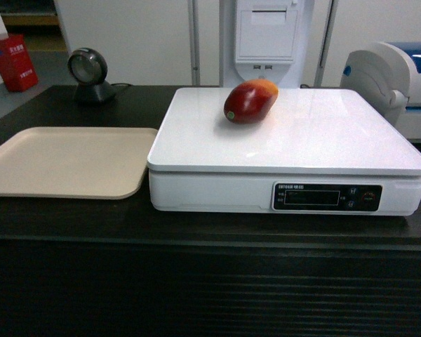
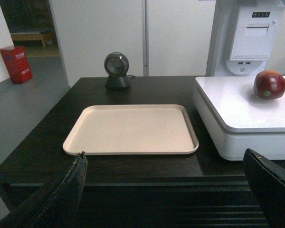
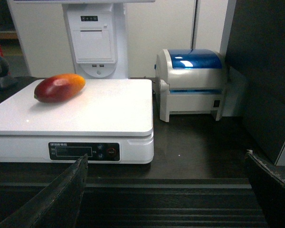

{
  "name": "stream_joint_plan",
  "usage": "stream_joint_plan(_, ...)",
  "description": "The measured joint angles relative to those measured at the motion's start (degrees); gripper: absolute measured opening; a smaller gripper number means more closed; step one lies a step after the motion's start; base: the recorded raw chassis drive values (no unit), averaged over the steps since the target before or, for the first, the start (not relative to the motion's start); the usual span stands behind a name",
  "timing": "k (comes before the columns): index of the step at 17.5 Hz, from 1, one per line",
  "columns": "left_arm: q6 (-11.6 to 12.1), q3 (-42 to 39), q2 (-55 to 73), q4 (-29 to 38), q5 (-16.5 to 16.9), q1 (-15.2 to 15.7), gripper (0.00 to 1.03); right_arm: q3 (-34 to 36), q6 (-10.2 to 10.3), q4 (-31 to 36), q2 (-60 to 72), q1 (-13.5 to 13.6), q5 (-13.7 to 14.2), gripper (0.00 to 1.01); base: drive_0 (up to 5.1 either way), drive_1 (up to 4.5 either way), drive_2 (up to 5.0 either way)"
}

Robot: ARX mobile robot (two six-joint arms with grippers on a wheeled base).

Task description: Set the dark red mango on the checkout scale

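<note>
The dark brown-black tabletop [image 1: 70, 217] (ribbed along its front) is occupied by a flat beige tray [image 1: 67, 161], a boxy white scale [image 1: 217, 191], a round black scanner [image 1: 90, 74] and a white-and-blue printer [image 3: 192, 83].

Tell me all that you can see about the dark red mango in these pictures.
The dark red mango is an oval fruit with glossy skin, deep red over most of it and orange-yellow at one end. It lies on its side on the scale, on the far part of the white platform. Only the platform touches it; no hand holds it.
</note>
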State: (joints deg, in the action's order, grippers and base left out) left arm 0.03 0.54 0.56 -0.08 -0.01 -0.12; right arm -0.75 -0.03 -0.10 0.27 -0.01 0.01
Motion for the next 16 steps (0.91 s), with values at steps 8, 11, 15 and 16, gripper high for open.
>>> stream_joint_plan(8, 0.0, 0.0, 0.0, -0.1, 0.0, 0.0, 0.98, 0.0, 0.0, -0.1, 0.0, 0.0, 0.0, 0.98, 0.0, 0.0, 0.0)
stream_joint_plan(11, 0.0, 0.0, 0.0, -0.1, 0.0, 0.0, 0.98, 0.0, 0.0, -0.1, 0.0, 0.0, 0.0, 0.98, 0.0, 0.0, 0.0)
stream_joint_plan(15, 0.0, 0.0, 0.0, 0.0, 0.0, 0.0, 0.98, 0.0, 0.0, -0.1, 0.0, 0.0, 0.0, 0.98, 0.0, 0.0, 0.0)
stream_joint_plan(16, 0.0, 0.0, 0.0, -0.1, 0.0, 0.0, 0.98, 0.0, 0.0, -0.1, 0.0, 0.0, 0.0, 0.98, 0.0, 0.0, 0.0)
